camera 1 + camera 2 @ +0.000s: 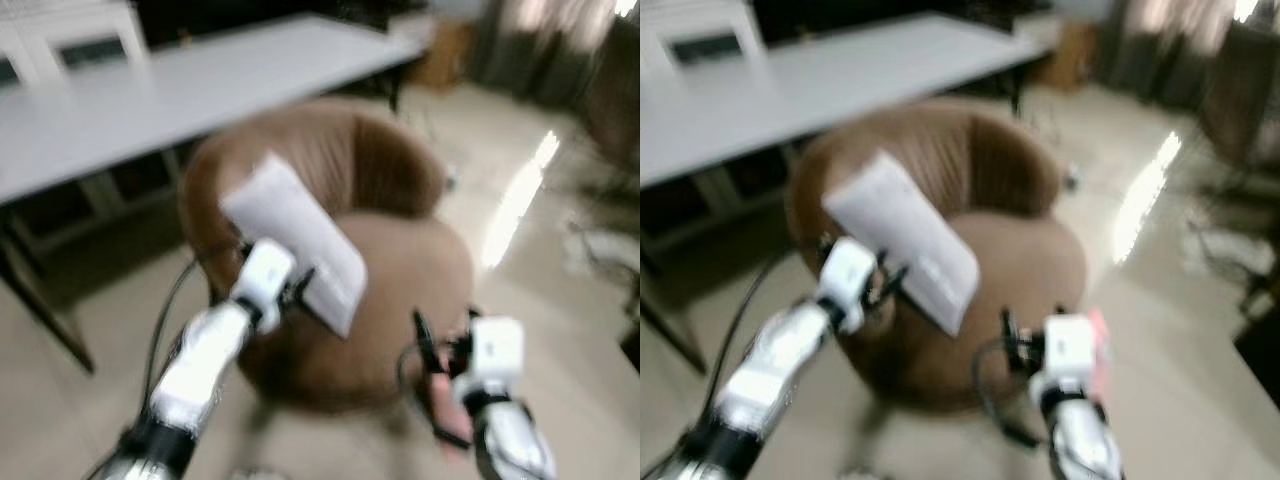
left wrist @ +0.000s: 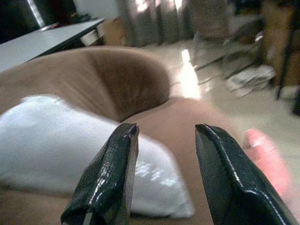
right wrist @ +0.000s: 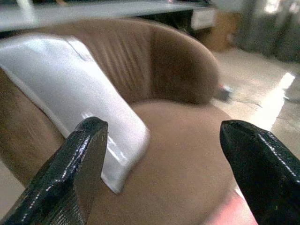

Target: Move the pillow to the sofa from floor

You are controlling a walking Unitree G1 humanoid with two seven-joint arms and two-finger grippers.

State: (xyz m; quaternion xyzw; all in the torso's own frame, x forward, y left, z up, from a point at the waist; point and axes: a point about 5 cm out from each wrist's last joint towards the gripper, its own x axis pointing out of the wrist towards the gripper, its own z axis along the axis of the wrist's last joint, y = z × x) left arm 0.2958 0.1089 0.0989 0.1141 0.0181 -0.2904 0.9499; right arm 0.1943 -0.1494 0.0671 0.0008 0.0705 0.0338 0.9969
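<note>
left gripper (image 2: 161, 176): fingers apart, holding nothing, lower centre of its wrist view, just beside pillow | right gripper (image 3: 176, 166): wide, holding nothing, facing seat | pillow (image 1: 295, 240): white, centre-left, tilted on sofa's arm | sofa (image 1: 400, 270): brown, round, mid-frame | table (image 1: 150, 95): grey, upper left

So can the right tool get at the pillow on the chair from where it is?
Probably yes. The right tool is open and faces the white pillow, which leans on the brown chair; nothing lies between them. The left tool is beside the pillow too, so they might crowd each other.
</note>
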